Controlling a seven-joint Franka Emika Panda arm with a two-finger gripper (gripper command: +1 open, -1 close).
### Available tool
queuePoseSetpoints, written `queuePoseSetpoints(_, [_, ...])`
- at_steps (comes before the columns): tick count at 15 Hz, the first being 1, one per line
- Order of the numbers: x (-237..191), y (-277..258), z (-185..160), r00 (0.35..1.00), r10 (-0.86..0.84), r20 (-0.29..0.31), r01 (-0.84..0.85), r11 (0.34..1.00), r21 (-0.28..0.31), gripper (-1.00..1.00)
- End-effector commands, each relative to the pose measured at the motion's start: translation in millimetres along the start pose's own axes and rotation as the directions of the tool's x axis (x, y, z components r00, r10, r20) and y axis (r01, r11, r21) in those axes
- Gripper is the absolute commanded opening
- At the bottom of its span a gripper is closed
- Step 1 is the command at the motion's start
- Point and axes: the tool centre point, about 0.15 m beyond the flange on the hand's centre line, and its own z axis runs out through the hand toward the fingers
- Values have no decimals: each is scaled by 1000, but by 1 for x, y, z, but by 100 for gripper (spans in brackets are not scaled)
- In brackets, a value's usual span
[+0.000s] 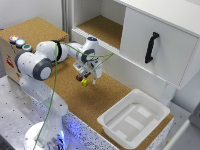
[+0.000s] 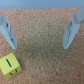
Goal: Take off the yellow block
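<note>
The yellow block [image 2: 9, 66] is a small yellow-green cube with a dark mark, lying on the cork board [image 2: 42, 60]. In the wrist view it sits beside one fingertip, outside the gap between the fingers. My gripper [image 2: 40, 42] is open, its two fingers [image 2: 72, 30] spread wide with only bare cork between them. In the exterior view the gripper [image 1: 82, 77] hovers low over the cork counter, and the yellow block [image 1: 84, 82] shows just under its tips.
A white plastic tray [image 1: 112, 121] stands at the exterior view's right on the cork counter. Behind it is a white cabinet with a black handle [image 1: 151, 47] and an open cork shelf [image 1: 100, 27]. Round coloured push-buttons [image 1: 20, 42] sit on a box at the left.
</note>
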Motion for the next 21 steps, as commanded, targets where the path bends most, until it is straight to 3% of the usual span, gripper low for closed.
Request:
queuePoseSetpoints(1, [28, 24, -44, 989, 18, -146, -12, 999, 42, 100])
queuePoseSetpoints(8, [97, 107, -125, 943, -54, -328, 98, 988, 120, 100])
queuePoseSetpoints(11, [101, 138, -141, 919, -105, -381, 133, 990, 47, 100])
queuePoseSetpoints(16, [136, 229, -166, 892, -72, -445, 109, 992, 58, 100])
queuePoseSetpoints(21, [176, 281, -191, 859, -97, -503, 146, 988, 58, 100])
